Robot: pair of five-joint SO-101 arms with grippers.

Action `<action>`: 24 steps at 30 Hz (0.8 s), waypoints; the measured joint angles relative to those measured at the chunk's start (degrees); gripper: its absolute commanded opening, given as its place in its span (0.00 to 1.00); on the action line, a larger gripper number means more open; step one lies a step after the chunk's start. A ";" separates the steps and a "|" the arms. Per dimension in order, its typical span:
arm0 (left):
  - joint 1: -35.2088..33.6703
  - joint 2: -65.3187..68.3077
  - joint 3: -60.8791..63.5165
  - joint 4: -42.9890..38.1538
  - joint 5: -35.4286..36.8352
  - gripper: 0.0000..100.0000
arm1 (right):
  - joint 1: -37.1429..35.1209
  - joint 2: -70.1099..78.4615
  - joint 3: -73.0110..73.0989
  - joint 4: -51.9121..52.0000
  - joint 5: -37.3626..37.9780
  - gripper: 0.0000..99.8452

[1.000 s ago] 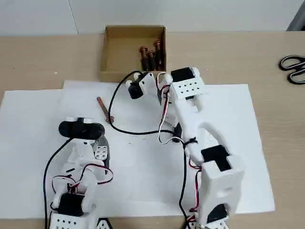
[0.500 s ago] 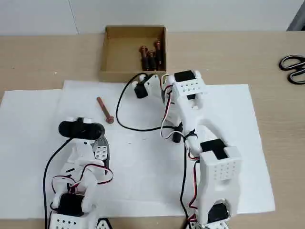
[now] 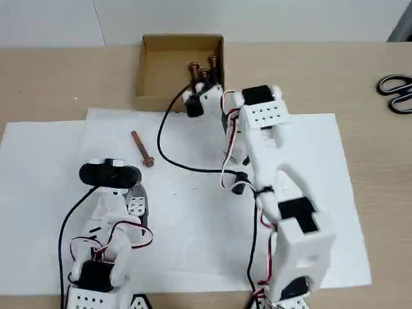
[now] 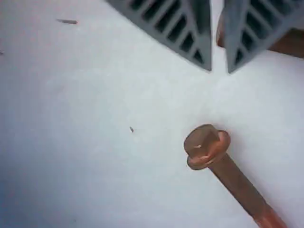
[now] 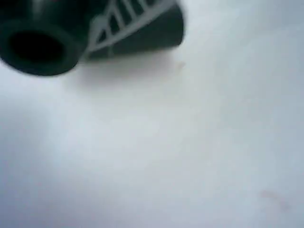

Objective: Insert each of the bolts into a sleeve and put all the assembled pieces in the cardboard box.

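Cardboard is my marker here: the cardboard box (image 3: 149,71). I've got the right gripper (image 3: 207,92) over the white paper, short of the box and to the right of the corner where the copper-headed assembled pieces (image 3: 203,72) stand bunched inside. On my right wrist feed a black sleeve (image 5: 38,47) is pinched under a ribbed finger (image 5: 128,19), its bore facing the lens. I can see no bolt in it. One loose bolt (image 3: 141,148) lies flat on the white paper (image 3: 51,193), outside the box, in front of its left end, head turned away from it. My left gripper (image 4: 219,70) hangs just past that head, farther still from the box, jaws drawn nearly together, nothing between them. Scissors (image 3: 396,90) lie far off the box's right side.
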 measured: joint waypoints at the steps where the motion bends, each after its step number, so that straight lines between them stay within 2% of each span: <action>1: 0.00 0.00 0.00 0.00 0.00 0.01 | -0.53 -1.49 0.00 1.41 -1.14 0.00; 9: 0.00 0.00 0.00 0.09 -0.18 0.02 | -0.62 -11.87 1.23 7.12 -15.56 0.00; 13: 0.00 0.00 -2.55 4.66 -4.04 0.06 | 0.97 -20.57 7.21 7.30 -16.53 0.00; 19: 0.00 0.26 -10.11 9.49 -8.44 0.07 | 4.40 -33.14 19.87 7.30 -16.79 0.00; 24: 0.00 10.29 -20.57 10.02 -9.23 0.07 | 9.76 -40.09 29.63 7.30 -16.88 0.00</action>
